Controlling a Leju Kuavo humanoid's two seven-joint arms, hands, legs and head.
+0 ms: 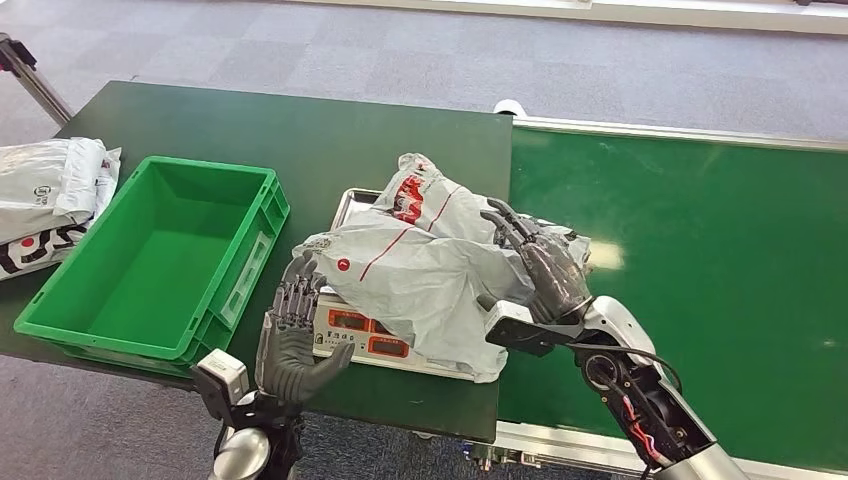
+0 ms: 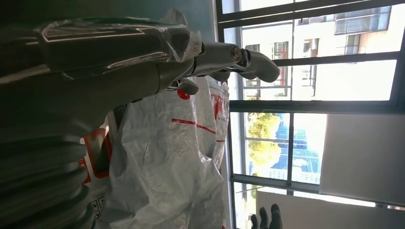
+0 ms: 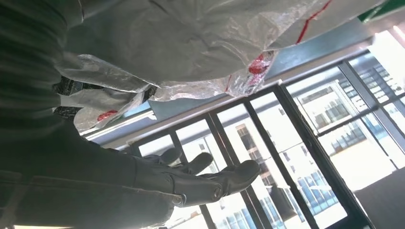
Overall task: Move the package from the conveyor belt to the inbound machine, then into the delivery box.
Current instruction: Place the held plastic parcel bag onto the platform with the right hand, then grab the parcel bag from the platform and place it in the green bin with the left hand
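Observation:
A grey plastic package (image 1: 420,260) with red markings lies crumpled on the inbound machine (image 1: 350,338), a flat scale with red displays on its front. My left hand (image 1: 295,335) stands upright at the scale's front left corner, fingers apart, its tips close to the package's left edge. My right hand (image 1: 545,270) lies against the package's right side with its fingers stretched out. In the left wrist view the fingers (image 2: 239,57) reach past the package (image 2: 162,167). In the right wrist view the hand (image 3: 191,179) is spread flat, up against the package (image 3: 191,43).
A green delivery box (image 1: 150,260), with nothing inside, stands left of the scale on the dark green table. More grey packages (image 1: 50,195) lie at the table's far left. The green conveyor belt (image 1: 700,250) runs along the right.

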